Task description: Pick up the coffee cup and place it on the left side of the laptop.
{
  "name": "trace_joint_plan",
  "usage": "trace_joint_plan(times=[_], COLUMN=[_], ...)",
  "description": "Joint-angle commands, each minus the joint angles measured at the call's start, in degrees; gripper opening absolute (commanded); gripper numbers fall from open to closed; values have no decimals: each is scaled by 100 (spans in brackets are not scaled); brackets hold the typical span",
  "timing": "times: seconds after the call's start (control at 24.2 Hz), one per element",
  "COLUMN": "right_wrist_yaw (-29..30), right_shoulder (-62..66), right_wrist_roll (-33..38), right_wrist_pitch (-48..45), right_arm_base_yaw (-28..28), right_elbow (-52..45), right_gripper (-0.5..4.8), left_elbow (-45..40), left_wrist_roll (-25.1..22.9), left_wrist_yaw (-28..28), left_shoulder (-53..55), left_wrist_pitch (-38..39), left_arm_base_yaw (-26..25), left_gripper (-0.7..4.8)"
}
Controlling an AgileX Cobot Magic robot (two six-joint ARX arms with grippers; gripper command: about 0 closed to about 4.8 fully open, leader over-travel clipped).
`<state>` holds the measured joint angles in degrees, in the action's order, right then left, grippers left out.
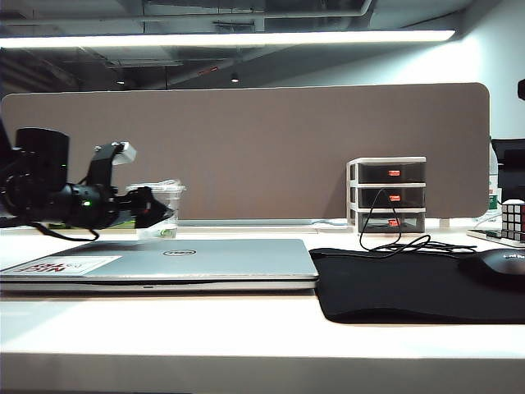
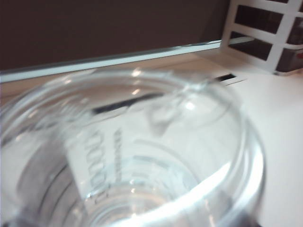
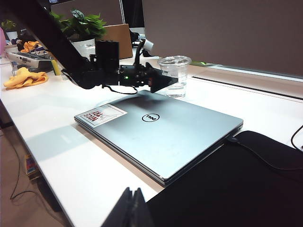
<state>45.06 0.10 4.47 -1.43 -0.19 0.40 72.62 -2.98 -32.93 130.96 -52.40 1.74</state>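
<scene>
The left gripper (image 3: 163,81), jaws standing wide and holding nothing, is reaching level toward the coffee cup (image 3: 174,75), which is standing upright between its fingertips, behind the closed laptop (image 3: 161,137) on the white desk (image 1: 246,328). The cup (filling the left wrist camera) appears to be between the fingers, though contact is hard to judge. The right gripper (image 3: 131,208), fingers pressed together, is waiting well back, far from the cup; a brown partition (image 1: 246,148) is closing off the desk behind.

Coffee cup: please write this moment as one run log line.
left gripper: open, at coffee cup | cup: on table behind laptop | right gripper: shut, away
</scene>
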Motion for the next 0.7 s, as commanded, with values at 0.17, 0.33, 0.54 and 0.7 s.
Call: trace_joint_plan(times=[0.17,0.33,0.54,0.7], right_wrist_yaw=[7,7,7,9], right_shoulder=[-7,-7,-7,-7], right_wrist_roll=[-22,-22,-22,-20], right_wrist_pitch=[-46,-39,-7,-2], right_arm_base_yaw=[2,2,2,2], right_elbow=[-31,-31,-31,-31], right_gripper=[-1,-1,-1,-1], left_elbow=[525,562,562,562], left_wrist_roll=[0,0,0,0], left_wrist_yaw=[240,595,634,634], left_shoulder=[258,282,280,280], left_wrist_pitch=[243,251,245,203], left_arm_base_yaw=[173,197,177,170], left_gripper=[479,479,355,336])
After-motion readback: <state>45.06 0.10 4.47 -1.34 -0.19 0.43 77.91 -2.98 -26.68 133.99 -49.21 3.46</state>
